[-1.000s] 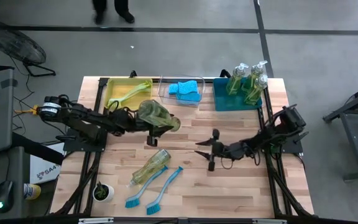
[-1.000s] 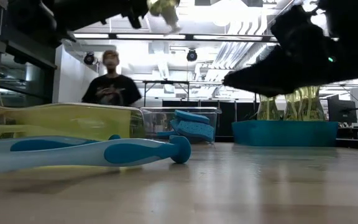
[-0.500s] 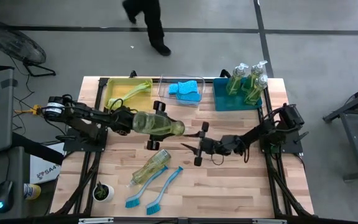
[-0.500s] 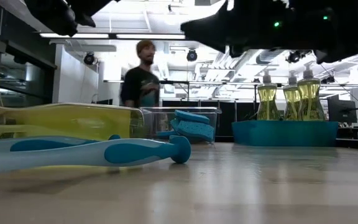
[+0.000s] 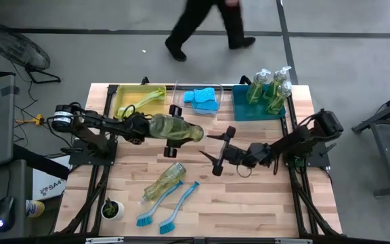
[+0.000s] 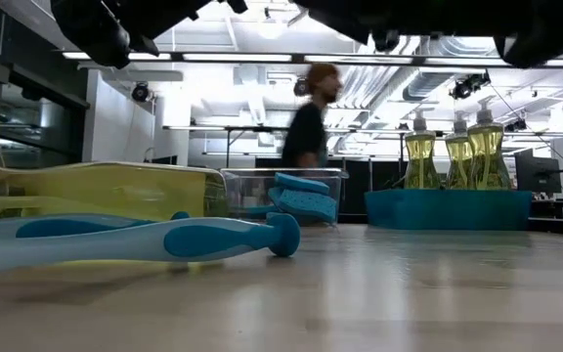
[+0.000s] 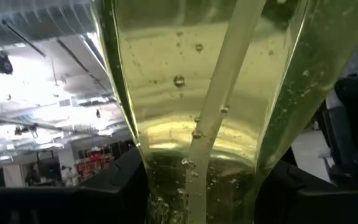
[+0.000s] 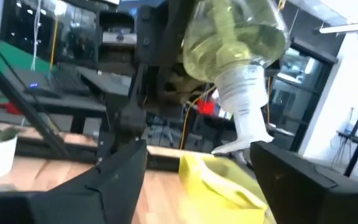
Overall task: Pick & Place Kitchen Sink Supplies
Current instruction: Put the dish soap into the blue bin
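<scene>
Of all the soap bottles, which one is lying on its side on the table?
The soap bottle beside the two blue dish brushes. Three stand upright in the teal bin; another is held by the left claw.

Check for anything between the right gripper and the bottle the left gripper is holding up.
Nothing visible. The right gripper, open, faces the bottle's pump end across a bare gap above the table; the left gripper grips its body.

Place: a robotics lab or workshop is showing here.
Floor: bare grey concrete with dark tape lines is running around the wooden table.
Ceiling: exposed ducts and strip lights are hanging overhead.
Person: walking past behind.
</scene>
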Tool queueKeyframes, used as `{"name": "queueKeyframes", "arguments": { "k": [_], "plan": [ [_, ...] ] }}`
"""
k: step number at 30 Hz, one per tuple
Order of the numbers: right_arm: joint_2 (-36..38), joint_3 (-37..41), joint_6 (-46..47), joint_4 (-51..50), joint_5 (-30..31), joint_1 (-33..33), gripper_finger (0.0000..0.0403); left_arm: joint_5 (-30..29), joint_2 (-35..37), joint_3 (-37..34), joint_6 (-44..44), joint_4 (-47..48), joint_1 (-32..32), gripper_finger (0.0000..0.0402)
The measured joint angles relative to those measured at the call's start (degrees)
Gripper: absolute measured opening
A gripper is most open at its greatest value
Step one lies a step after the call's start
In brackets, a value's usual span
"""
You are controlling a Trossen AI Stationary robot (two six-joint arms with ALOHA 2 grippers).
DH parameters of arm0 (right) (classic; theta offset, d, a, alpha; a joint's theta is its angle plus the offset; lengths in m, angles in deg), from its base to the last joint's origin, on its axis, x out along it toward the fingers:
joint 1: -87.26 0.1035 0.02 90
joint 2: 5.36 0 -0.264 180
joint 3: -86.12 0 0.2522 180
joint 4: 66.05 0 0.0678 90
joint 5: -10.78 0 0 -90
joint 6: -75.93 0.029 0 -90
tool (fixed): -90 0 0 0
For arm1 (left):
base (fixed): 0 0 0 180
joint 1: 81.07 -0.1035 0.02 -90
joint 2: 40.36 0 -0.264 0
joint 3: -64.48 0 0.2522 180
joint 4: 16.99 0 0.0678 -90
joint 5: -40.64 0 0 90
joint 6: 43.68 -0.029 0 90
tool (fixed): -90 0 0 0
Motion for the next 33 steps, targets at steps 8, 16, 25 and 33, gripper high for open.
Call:
{"name": "queueKeyframes", "arguments": {
  "k": [8,16,25,33],
  "plan": [
    [4.1,0.0,0.2,-0.6,-5.9,-3.5,0.0293,0.6,0.2,0.2,-0.7,-1.7,0.0,0.019],
    [4.3,-0.2,0.5,-4.2,-4.0,-4.6,0.0294,1.1,-0.2,-0.2,0.1,0.7,0.1,0.019],
    [4.4,-0.2,4.5,-0.9,-16.0,-5.8,0.0294,1.1,0.0,0.0,0.0,1.0,0.1,0.019],
    [4.3,-2.5,6.2,-2.0,-21.8,-7.8,0.0294,1.7,0.0,0.0,-0.2,1.0,0.1,0.019]
  ]
}}
